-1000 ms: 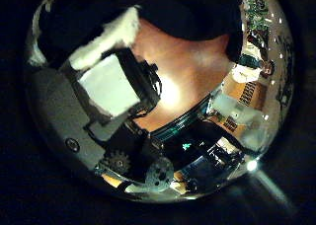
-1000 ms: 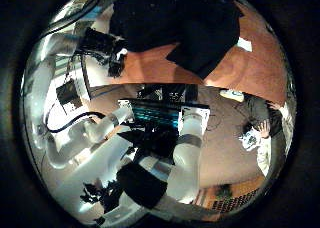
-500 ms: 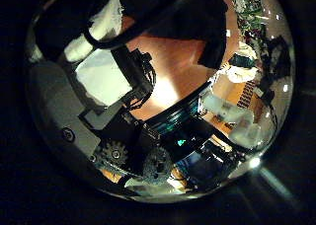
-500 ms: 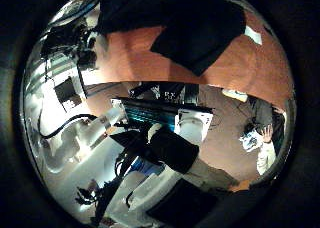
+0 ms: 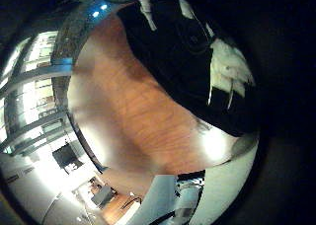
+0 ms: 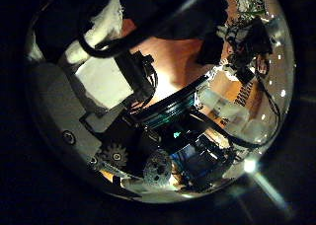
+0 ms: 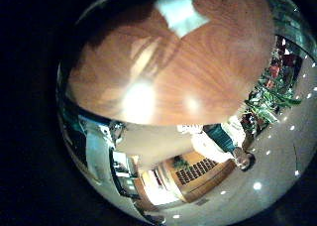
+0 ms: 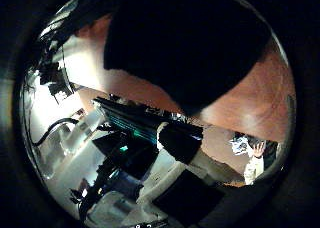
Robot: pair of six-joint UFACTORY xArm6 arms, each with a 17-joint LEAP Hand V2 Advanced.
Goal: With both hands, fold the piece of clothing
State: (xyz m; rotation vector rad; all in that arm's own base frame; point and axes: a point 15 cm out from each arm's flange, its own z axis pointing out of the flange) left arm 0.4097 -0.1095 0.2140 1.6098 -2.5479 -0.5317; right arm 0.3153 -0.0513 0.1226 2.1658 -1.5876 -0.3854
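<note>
A dark garment (image 5: 183, 57) lies on the wooden table (image 5: 128, 116). In the left little finger side palm view my left hand's fingertips (image 5: 229, 72) rest on the cloth, reaching out fairly straight. The left thumb side palm view shows the left hand (image 6: 104, 57) at the garment's edge (image 6: 168, 13), and another hand (image 6: 247, 37) close to the cloth on the far side. In the right thumb side palm view the garment (image 8: 190, 48) fills much of the picture, so it is close under that palm. The right hand's own fingers do not show.
The right little finger side palm view shows bare table (image 7: 168, 72) with a small pale flat thing (image 7: 180, 10) lying on it. Shelving and equipment (image 6: 188, 151) stand past the table's edge.
The right palm has come much closer to the garment, which now fills its view. The left hand has stayed at the cloth's edge. Another hand has come into the left thumb view.
</note>
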